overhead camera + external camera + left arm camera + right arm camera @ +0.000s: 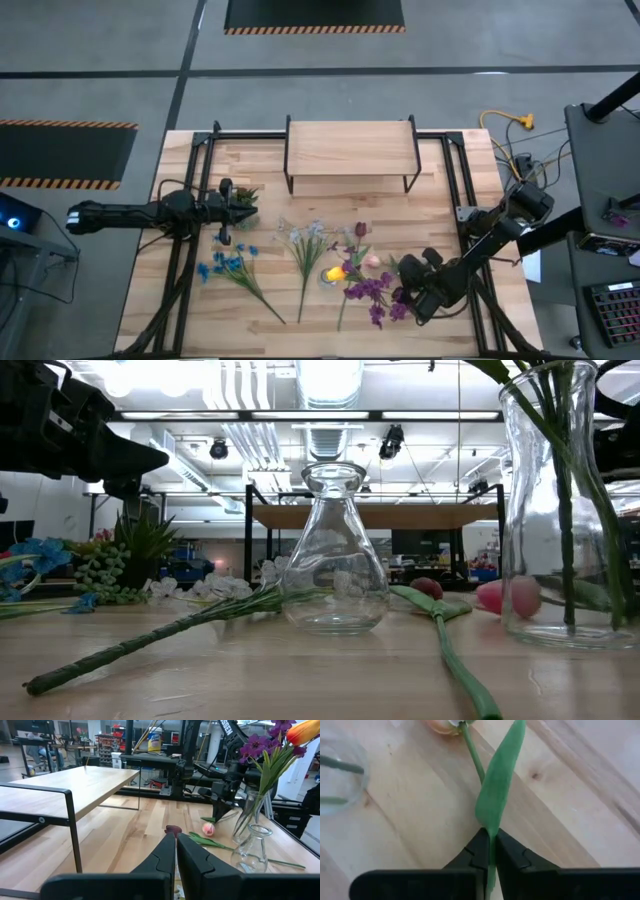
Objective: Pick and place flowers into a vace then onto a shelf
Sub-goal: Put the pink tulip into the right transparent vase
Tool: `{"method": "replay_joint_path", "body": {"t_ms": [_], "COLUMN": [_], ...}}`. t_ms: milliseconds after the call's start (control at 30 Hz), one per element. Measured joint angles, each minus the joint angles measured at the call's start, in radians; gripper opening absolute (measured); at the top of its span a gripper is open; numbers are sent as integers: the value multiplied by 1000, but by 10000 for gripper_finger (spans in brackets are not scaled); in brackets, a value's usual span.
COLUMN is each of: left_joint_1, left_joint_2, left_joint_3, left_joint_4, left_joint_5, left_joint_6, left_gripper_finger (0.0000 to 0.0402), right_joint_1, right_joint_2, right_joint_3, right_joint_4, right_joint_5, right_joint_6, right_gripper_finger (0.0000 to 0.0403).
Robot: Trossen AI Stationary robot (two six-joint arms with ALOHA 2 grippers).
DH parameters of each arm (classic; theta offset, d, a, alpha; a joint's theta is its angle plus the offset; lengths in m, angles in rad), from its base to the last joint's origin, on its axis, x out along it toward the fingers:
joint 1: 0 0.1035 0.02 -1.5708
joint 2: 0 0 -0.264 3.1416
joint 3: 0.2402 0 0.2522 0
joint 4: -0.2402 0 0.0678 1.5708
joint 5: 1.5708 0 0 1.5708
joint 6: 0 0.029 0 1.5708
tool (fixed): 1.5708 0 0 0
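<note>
Progress, high view first: my right gripper sits low at the near right of the table, beside the purple blooms. My left gripper waits by the potted plant. Blue flowers and the pale stems lie loose on the table between my grippers; the shelf beyond them carries nothing.

Low view: a tall vase already holds green stems, while the flask vase is empty.

Left wrist view: my left fingers are pressed together on nothing.

Right wrist view: my right fingers are clamped on a green leaf of the pink tulip — just ahead of the fingertips.

Judgement: loading is partly done — most stems and the shelf placement remain.
</note>
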Motion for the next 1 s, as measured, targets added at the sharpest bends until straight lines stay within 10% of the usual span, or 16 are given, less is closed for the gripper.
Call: {"method": "replay_joint_path", "body": {"t_ms": [1000], "left_joint_1": [0], "left_joint_2": [0], "left_joint_3": [0], "left_joint_4": [0], "left_joint_5": [0], "left_joint_6": [0], "left_gripper_finger": [0], "right_joint_1": [4], "right_joint_2": [-493], "right_joint_3": [-19], "right_joint_4": [-13], "right_joint_5": [528], "right_joint_6": [-425], "right_gripper_finger": [13]}}
